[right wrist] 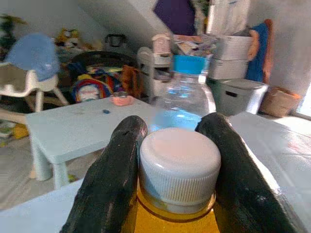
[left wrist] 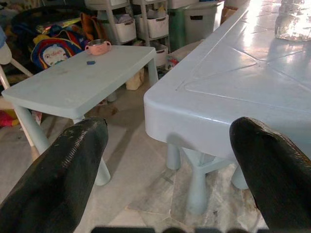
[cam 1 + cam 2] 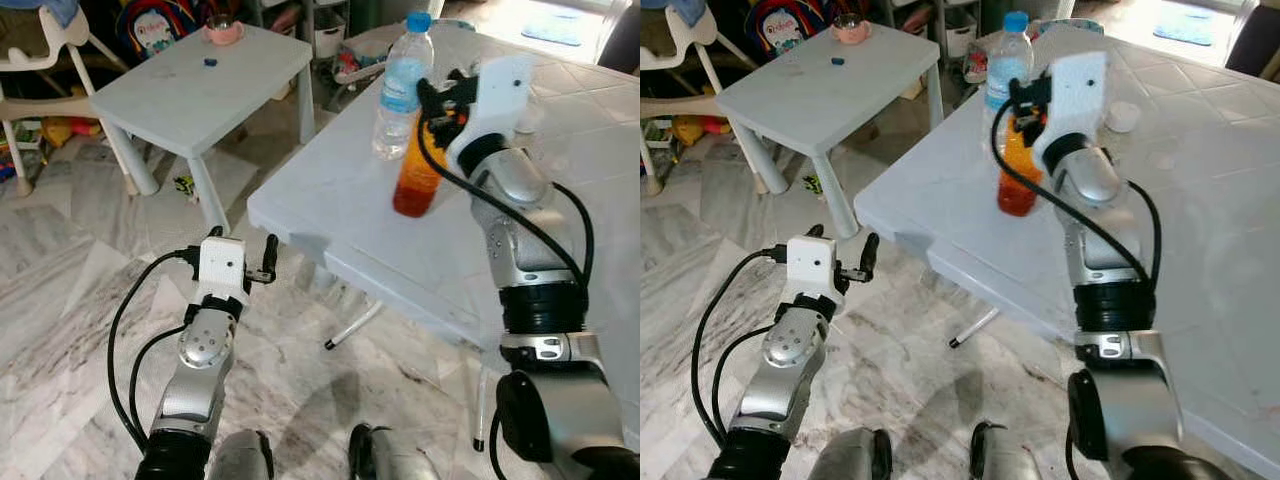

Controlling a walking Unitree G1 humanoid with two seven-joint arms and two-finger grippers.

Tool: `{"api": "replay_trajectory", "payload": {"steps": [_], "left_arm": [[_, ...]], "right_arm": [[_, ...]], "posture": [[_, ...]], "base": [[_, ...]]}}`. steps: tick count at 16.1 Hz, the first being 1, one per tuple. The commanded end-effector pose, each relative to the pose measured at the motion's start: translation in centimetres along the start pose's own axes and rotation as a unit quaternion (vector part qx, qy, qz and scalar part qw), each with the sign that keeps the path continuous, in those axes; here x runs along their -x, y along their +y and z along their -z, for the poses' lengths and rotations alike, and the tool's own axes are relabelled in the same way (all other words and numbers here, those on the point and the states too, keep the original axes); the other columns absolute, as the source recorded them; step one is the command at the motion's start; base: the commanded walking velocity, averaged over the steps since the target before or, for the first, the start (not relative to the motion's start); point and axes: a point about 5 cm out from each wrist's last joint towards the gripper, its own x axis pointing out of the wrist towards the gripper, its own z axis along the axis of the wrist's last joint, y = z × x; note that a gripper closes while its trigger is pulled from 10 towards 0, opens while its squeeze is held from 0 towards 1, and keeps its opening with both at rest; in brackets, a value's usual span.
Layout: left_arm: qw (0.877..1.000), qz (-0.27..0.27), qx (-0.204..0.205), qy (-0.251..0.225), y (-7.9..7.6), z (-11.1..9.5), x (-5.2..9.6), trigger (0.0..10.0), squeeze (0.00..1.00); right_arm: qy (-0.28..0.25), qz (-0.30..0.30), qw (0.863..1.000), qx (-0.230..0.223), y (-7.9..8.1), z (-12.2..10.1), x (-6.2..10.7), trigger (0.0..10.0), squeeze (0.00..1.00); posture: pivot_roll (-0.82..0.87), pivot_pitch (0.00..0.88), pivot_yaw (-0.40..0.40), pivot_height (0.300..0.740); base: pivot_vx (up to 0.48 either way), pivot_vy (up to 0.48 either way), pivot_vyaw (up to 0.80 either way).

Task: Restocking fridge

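An orange juice bottle (image 3: 417,180) with a white cap (image 1: 180,165) stands on the pale blue table (image 3: 350,200). My right gripper (image 1: 177,170) is shut on its neck, one black finger (image 1: 109,179) on each side of the cap. Just behind it stands a clear water bottle (image 3: 403,85) with a blue cap. My left gripper (image 3: 245,262) hangs open beside the table's near corner, over the floor, with nothing between its fingers (image 2: 63,170).
A smaller pale table (image 3: 200,85) stands to the left with a pink cup (image 3: 223,30) and a small blue piece on it. A white high chair (image 3: 50,60) and toys sit at the far left. Marble floor (image 3: 80,300) lies below.
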Motion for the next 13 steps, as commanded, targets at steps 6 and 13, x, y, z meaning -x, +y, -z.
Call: {"api": "replay_trajectory", "payload": {"steps": [6,13], "left_arm": [[1.000,-0.005,-0.007,0.026,-0.1,0.9,0.3,10.0,0.00],[0.999,-0.009,-0.004,0.039,-0.4,1.7,0.7,10.0,0.00]], "right_arm": [[-0.039,-0.090,0.995,-0.008,3.0,-0.8,1.0,0.0,0.00],[-0.041,-0.020,0.998,-0.046,1.7,0.6,2.5,10.0,0.00]], "posture": [[0.03,0.085,0.040,0.740],[0.04,0.045,0.018,0.740]], "base": [[-0.088,0.000,0.00],[-0.341,0.000,0.00]]}}
